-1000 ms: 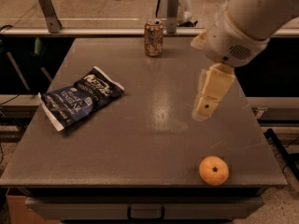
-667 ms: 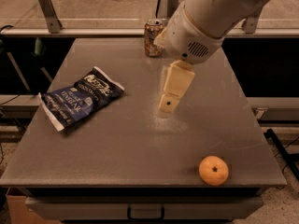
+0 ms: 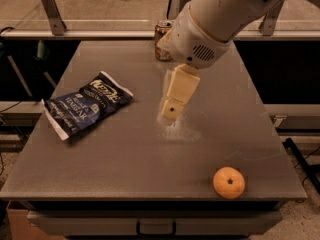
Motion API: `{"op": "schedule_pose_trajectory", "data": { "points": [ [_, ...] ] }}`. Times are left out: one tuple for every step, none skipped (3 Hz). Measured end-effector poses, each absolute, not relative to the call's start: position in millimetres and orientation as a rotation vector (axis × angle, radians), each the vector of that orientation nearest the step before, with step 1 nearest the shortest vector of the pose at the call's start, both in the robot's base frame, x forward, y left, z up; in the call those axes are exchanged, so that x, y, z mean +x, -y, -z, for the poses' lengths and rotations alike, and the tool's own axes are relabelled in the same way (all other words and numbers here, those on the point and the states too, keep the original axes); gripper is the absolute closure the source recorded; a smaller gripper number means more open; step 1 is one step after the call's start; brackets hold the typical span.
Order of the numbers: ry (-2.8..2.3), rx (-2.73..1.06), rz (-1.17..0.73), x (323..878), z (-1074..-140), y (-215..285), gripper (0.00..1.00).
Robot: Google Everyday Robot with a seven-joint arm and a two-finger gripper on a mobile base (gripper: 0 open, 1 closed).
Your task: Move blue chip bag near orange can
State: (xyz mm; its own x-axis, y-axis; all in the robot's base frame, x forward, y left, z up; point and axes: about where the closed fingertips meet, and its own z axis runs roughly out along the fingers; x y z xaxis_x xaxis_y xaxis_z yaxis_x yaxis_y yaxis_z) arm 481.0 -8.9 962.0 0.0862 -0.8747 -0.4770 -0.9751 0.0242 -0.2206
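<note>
Grey table (image 3: 100,159), blue chip bag (image 3: 87,104) flat at left, orange can (image 3: 161,40) upright at far edge, well apart, gripper (image 3: 169,112) above mid-table, pointing down, open, orange fruit (image 3: 229,182) front right.

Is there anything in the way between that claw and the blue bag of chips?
Nothing visible. The claw hangs over mid-table, with only bare tabletop between it and the blue chip bag at the picture's left. The orange fruit sits near the front edge, out of that path.
</note>
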Motion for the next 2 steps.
{"op": "schedule_pose_trajectory", "data": {
  "points": [
    [-1.748, -1.863, -0.376, 490.0, -956.0, -38.1, 0.0],
    [-1.672, -1.831, -0.499, 507.5, -948.0, -94.4, 0.0]
  ]
}}
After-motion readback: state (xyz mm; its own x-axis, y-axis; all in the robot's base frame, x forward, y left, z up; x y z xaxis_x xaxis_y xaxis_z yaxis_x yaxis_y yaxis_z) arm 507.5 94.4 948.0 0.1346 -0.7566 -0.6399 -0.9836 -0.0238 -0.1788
